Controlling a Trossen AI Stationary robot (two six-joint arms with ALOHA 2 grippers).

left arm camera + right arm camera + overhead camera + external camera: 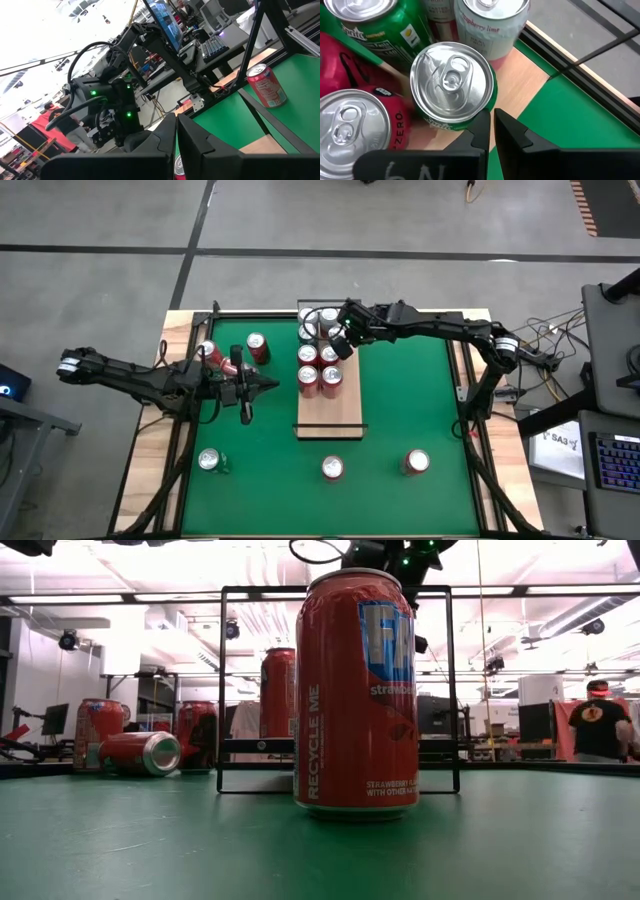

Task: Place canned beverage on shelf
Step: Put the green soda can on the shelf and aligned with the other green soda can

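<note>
Right gripper [492,131]: fingers pressed together, nothing between them, tips just beside a green can [454,87] standing on the shelf [530,82]. In the high view that gripper [343,343] sits over the shelf's far right part, next to the can cluster.

Left gripper [176,145]: fingers also closed, only a thin slit between them, empty. A red can top [180,167] peeks just below the tips. High view puts the left gripper [262,386] over the mat [400,400], left of the shelf, pointing toward it, clear of the board.

Shelf [345,415] is at mat centre, long axis running near to far. Eight cans [318,365] are packed on its far half; near half is bare wood.

Loose cans on the mat:
- two upright [257,347] and one lying down [209,353] at far left, near the left arm
- three upright along the near edge: left [209,460], middle [332,469], right [416,462]

Low view: the middle near can [355,690] fills the frame, with the shelf's black rail [222,690] behind it and the tipped can [140,753] at left. A person in a dark shirt [600,725] stands in the room beyond.
</note>
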